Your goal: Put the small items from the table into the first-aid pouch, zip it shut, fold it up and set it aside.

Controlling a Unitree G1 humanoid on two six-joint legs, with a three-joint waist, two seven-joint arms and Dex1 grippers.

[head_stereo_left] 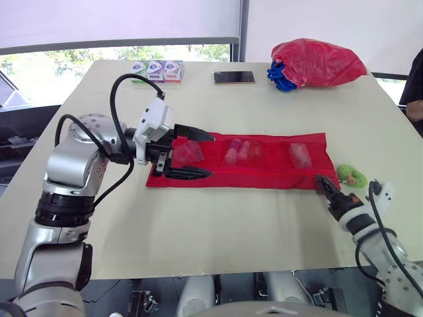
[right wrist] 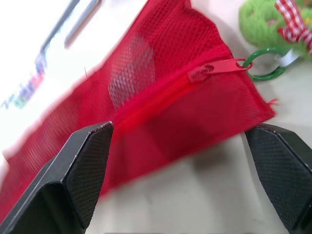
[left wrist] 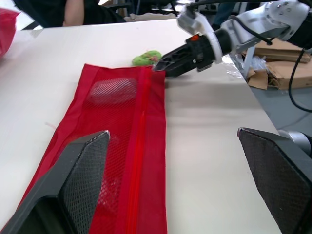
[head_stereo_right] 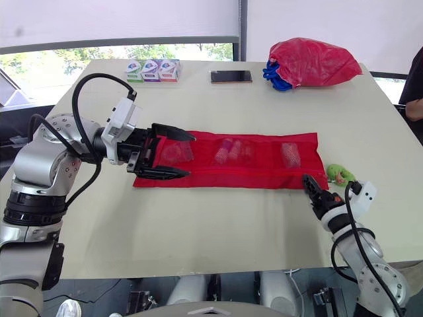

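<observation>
**Table**: pale top, seen from the near side.

**Pouch**: red mesh, lying flat and unfolded across the middle of the table, with its long side running left to right. A zip runs lengthwise along it. Small items show through the mesh in several pockets side by side. What they are cannot be made out.

**Zip pull**: at the right-hand end of the pouch. A green ring passes through it. A green fluffy charm with a checked ribbon lies on the table just beyond that end.

**Left gripper**: at the left end of the pouch. Its fingers are spread wide, one over the far edge and one over the near edge. Nothing is held between them.

**Right gripper**: low over the table at the near right corner of the pouch, just beside the charm. Its fingers are parted with that corner loose between them, and they point along the pouch.

**Far edge of the table:**
- Three small boxes in a row on the left.
- A dark phone lying flat near the centre.
- A bulging red plastic bag on the right, with something blue against its left side.

All of these are well apart from the pouch.

**Person**: an arm in a dark sleeve at the right margin of the table.
</observation>
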